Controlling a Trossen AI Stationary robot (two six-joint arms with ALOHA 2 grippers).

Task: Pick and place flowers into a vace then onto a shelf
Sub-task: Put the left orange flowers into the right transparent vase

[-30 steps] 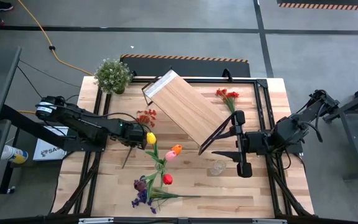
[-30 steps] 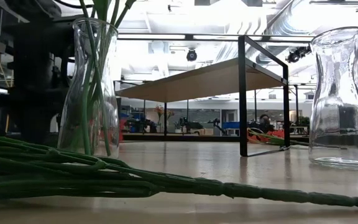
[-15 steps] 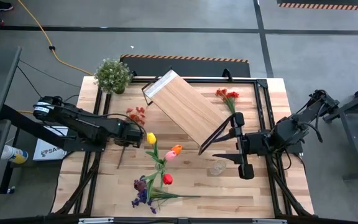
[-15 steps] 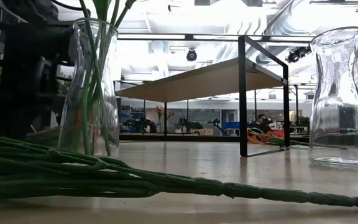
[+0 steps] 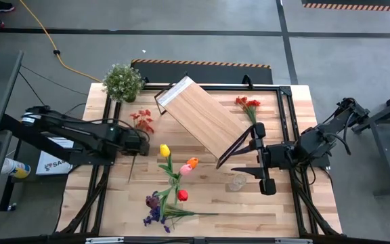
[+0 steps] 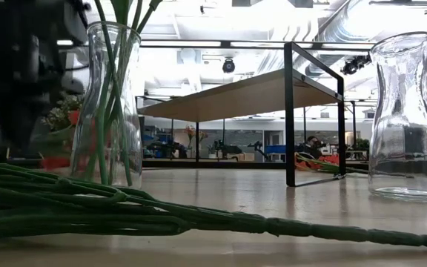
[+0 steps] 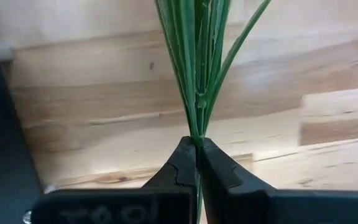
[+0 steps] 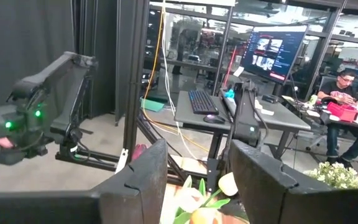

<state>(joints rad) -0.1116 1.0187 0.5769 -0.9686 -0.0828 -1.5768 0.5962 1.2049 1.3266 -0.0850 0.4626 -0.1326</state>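
Even overhead light, soft shadows; low view backlit by blown-out ceiling lights (image 6: 273, 18), near stems (image 6: 124, 211) blurred.

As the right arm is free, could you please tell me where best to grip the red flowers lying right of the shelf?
Grip the red flowers on their green stems, coming down with jaws across them: they lie flat, blossoms bunched at the far end.

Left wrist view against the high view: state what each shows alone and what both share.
Only the left wrist view shows the left hand shut on thin green stems. Only the high view shows the red spray atop them, the shelf, the potted plant and the right hand near the empty vase. Both show the tabletop.
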